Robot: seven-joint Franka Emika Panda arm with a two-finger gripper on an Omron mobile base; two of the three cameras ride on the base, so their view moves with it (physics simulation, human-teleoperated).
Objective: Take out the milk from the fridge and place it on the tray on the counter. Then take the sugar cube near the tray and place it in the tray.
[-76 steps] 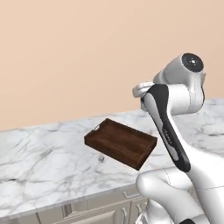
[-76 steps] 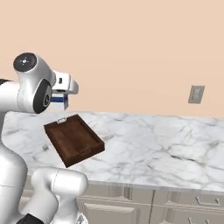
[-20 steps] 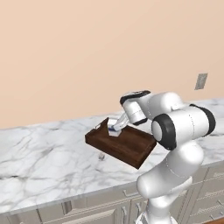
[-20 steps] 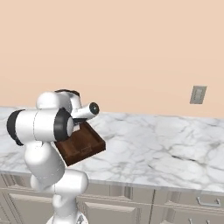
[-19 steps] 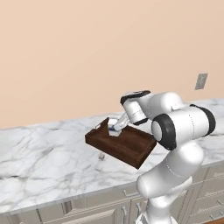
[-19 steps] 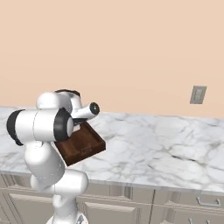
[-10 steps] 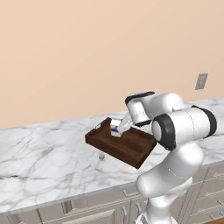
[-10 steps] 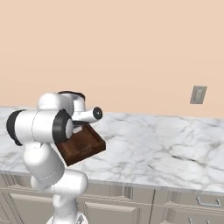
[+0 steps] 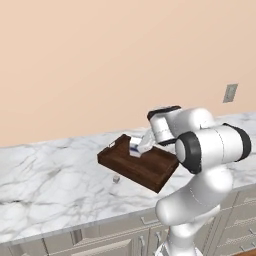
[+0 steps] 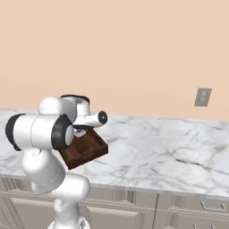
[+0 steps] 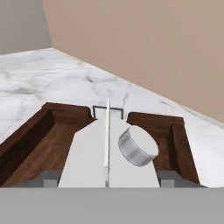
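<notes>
The milk [image 9: 135,148] is a white carton with a blue band, standing at the far end of the dark wooden tray [image 9: 150,171] on the marble counter [image 9: 50,185]. My gripper [image 9: 142,145] reaches down to it from the right. In the hand view the carton's gable top and round cap [image 11: 137,145] sit between my two fingertips [image 11: 49,178], which press its sides, so my gripper [image 11: 109,178] is shut on the milk [image 11: 87,157]. The tray's rim [image 11: 26,133] surrounds the carton. The sugar cube [image 9: 116,178] lies on the counter just in front of the tray's left end.
A wall outlet [image 9: 230,93] sits on the beige wall at the right. The counter [image 10: 170,152] stretches bare to the right of the tray [image 10: 85,152]. Cabinet drawers [image 10: 210,205] run below the front edge.
The arm has swung down from high above to the tray with the carton. Over the last second the hand and carton have shifted slightly right inside the tray.
</notes>
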